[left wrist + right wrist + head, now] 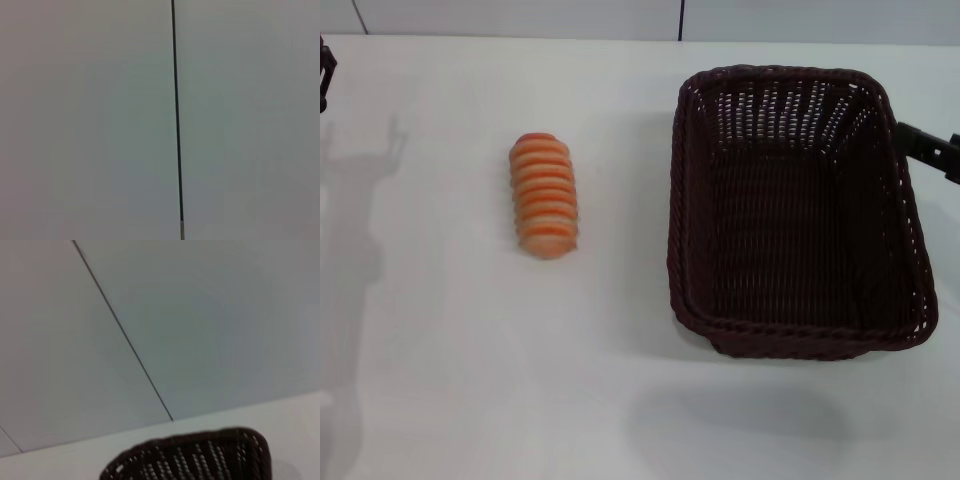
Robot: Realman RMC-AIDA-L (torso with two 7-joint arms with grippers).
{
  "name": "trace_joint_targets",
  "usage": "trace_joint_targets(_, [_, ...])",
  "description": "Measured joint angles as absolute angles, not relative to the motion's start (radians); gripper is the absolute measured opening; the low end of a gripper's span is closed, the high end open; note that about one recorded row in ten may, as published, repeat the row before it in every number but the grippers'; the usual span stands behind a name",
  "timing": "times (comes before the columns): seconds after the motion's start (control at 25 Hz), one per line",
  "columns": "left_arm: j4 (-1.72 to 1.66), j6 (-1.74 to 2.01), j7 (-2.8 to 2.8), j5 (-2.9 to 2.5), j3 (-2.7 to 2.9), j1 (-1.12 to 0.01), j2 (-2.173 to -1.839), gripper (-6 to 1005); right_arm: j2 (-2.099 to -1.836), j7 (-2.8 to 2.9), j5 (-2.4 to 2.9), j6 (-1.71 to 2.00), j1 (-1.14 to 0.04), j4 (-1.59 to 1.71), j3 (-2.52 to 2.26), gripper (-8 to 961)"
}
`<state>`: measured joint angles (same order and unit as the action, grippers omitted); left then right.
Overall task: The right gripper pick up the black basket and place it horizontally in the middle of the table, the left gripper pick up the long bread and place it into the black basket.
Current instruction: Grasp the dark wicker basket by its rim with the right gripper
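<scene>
The black basket (798, 210) stands on the white table (470, 380) at the right, its long side running front to back, and it holds nothing. Its far rim also shows in the right wrist view (200, 460). The long bread (545, 194) lies left of the middle, orange and cream ribs up. Only a black tip of my right gripper (930, 148) shows at the right edge, close beside the basket's right rim. A black bit of my left gripper (325, 75) shows at the far left edge, far from the bread.
A pale wall with a dark vertical seam (680, 20) runs behind the table's far edge; the seam also shows in the left wrist view (176, 120). Bare tabletop lies between bread and basket and along the front.
</scene>
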<state>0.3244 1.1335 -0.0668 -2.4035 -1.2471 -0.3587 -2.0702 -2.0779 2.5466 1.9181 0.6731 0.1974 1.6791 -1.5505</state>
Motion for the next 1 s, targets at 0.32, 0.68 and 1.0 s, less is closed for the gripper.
trace_joint_targets(0.32, [0.327, 1.135, -0.063, -2.404, -1.247, -0.35, -2.069, 848, -2.078, 2.595, 1.955, 0.752, 0.106, 1.559, -1.477, 829])
trace_joint_targets(0.68, [0.322, 1.135, -0.065, -2.404, -1.247, -0.353, -2.069, 848, -2.075, 2.594, 1.962, 0.767, -0.012, 1.412, -1.476, 813])
trace_joint_targets(1.0, [0.323, 1.133, -0.062, -2.404, -1.247, -0.356, -2.069, 848, -2.077, 2.574, 2.042, 0.775, -0.075, 1.367, -1.481, 762])
